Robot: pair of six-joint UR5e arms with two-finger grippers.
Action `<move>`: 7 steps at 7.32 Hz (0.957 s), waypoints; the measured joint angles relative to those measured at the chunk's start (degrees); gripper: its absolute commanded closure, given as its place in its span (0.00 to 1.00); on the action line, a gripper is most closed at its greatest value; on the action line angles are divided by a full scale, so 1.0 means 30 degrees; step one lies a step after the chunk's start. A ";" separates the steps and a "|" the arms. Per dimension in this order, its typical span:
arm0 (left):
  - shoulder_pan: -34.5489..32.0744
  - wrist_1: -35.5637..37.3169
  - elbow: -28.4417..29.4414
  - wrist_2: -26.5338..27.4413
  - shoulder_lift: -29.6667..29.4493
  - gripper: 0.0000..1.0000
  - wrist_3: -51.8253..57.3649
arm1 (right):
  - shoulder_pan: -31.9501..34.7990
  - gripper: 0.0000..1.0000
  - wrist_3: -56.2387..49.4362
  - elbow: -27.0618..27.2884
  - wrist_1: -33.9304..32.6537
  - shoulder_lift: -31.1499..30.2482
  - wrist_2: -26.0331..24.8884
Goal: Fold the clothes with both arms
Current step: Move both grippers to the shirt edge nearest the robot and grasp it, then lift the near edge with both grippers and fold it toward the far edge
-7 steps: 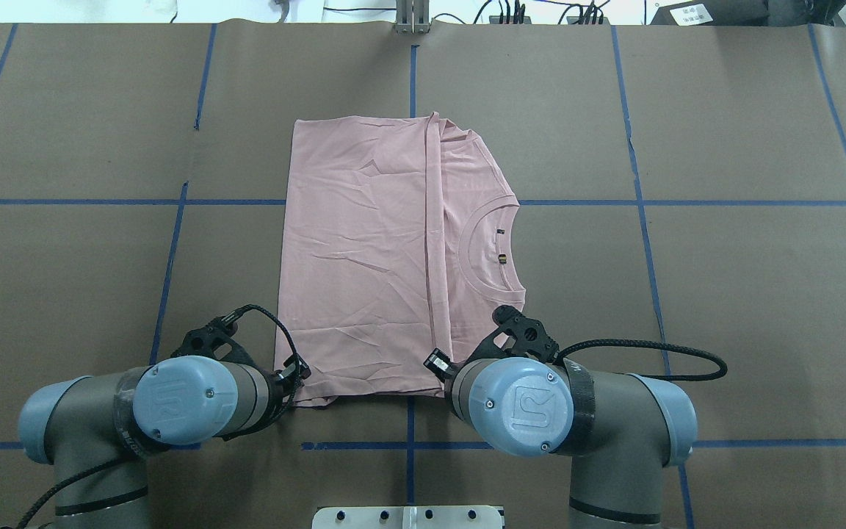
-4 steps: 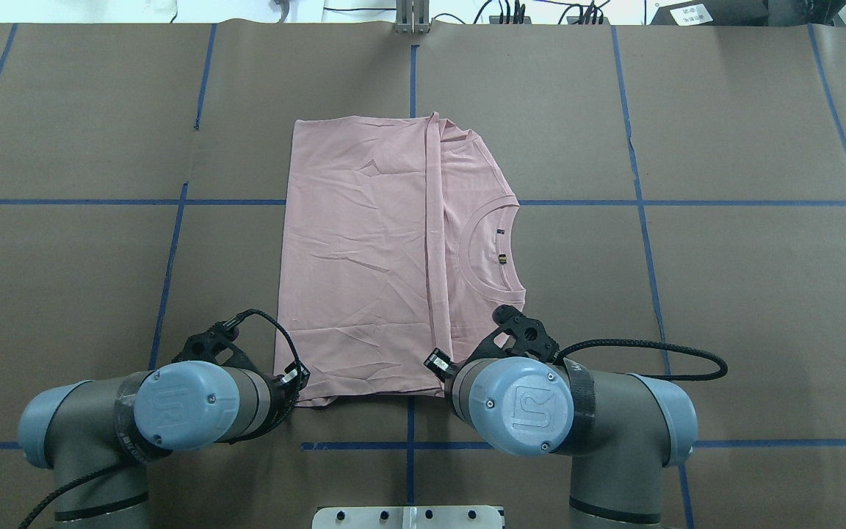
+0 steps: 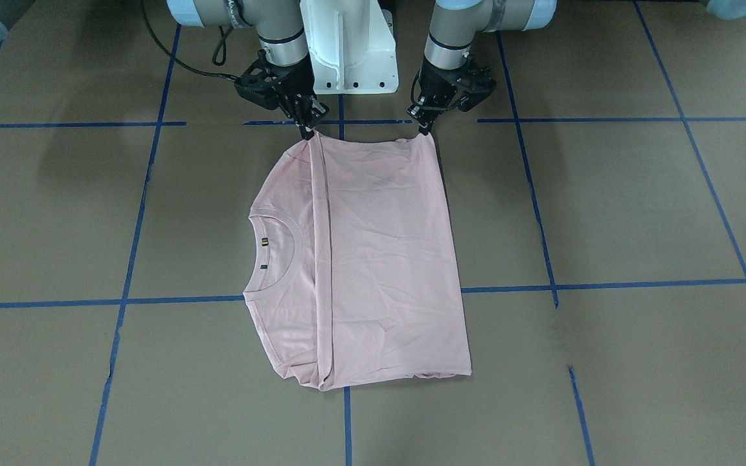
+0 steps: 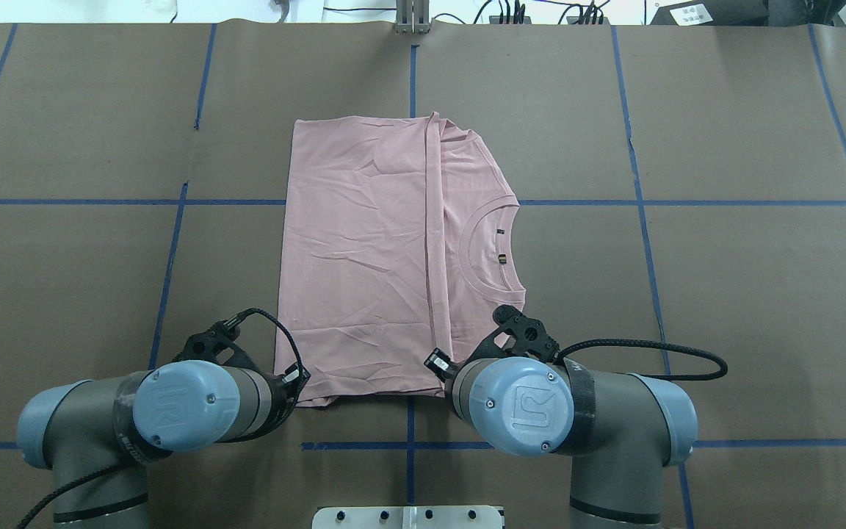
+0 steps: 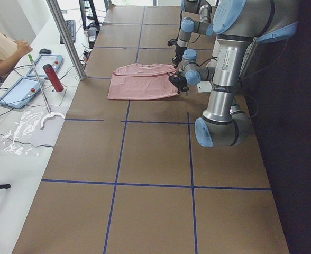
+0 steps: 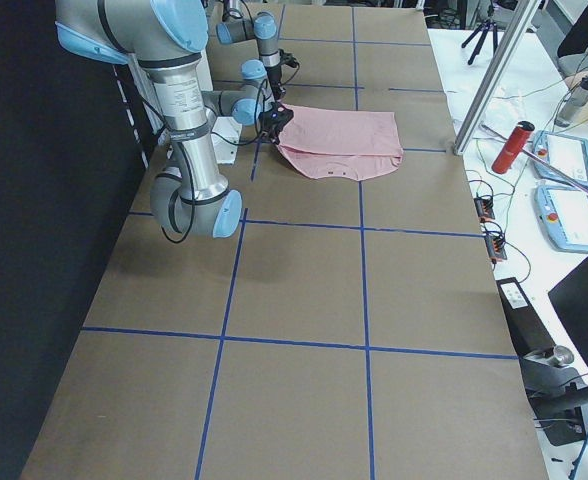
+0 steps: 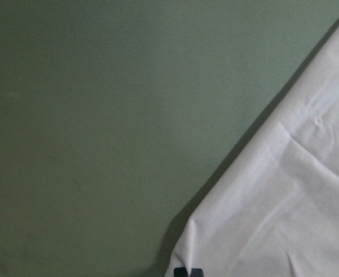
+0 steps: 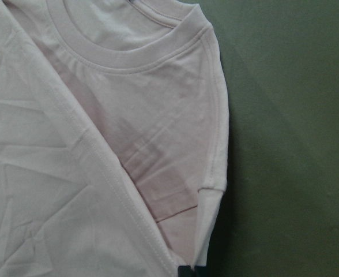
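The pale pink T-shirt [image 3: 379, 259] lies folded lengthwise on the brown table, collar [image 3: 276, 252] facing up on the robot's right; it also shows in the overhead view [image 4: 364, 257]. Its Snoopy print is hidden. My left gripper [image 3: 422, 129] is pinched shut on the shirt's near corner on the robot's left. My right gripper [image 3: 309, 131] is pinched shut on the near edge at the fold seam. The left wrist view shows the shirt corner [image 7: 285, 219], the right wrist view the collar and sleeve hem [image 8: 210, 115]. In the overhead view both wrists cover the fingertips.
The white pedestal base [image 3: 347, 45] stands just behind the grippers. Blue tape lines [image 3: 606, 283] divide the brown table cover. A side bench beyond the far edge holds a red bottle [image 5: 52, 78] and tablets, behind a metal post [image 5: 65, 37].
The left arm's wrist has drawn back slightly toward the robot. The right arm and the shirt look unchanged.
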 measured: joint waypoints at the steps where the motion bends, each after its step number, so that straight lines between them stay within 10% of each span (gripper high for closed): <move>1: 0.0012 0.0820 -0.1115 -0.0029 -0.0036 1.00 -0.0207 | -0.0144 1.00 0.0120 0.1457 -0.1006 -0.0414 -0.0003; 4: -0.1231 0.2290 -0.2471 -0.0052 -0.1156 1.00 0.0414 | 0.0811 1.00 -0.0186 0.4290 -0.5020 0.0197 0.0185; 7: -0.4890 0.1245 0.0707 0.0017 -0.3446 1.00 0.4038 | 0.5570 1.00 -0.2058 -0.1193 -0.3049 0.3533 0.2244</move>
